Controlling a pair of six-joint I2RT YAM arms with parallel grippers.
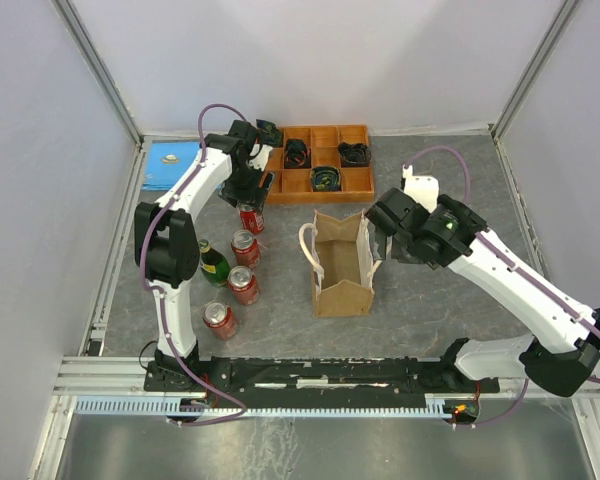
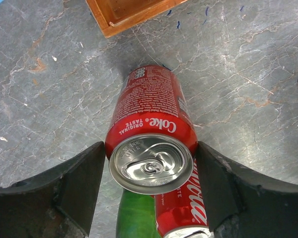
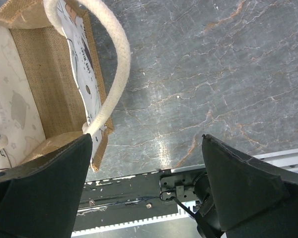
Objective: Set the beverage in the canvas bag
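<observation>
Clamped against both sides of an upright red Coke can (image 2: 149, 124), just below its rim: the left fingers (image 2: 64, 188), narrowed to the can's width. Close in front of the orange tray (image 1: 320, 198), left of centre on the grey worktop (image 1: 430, 300). Unclear whether the can's base rests on that surface or hangs just off it. Right beside it, nearer the arm bases, another red can (image 2: 181, 210) and a green bottle (image 2: 136, 218) (both only partly caught by the left wrist camera).

At mid worktop, upright and open-topped: the canvas bag (image 1: 342, 298), to the right of the drinks and well apart from the gripped one. Just beside its right wall, spread wide with nothing held: the right fingers (image 3: 39, 188). Looping past the left one, a cream rope handle (image 3: 114, 64).
</observation>
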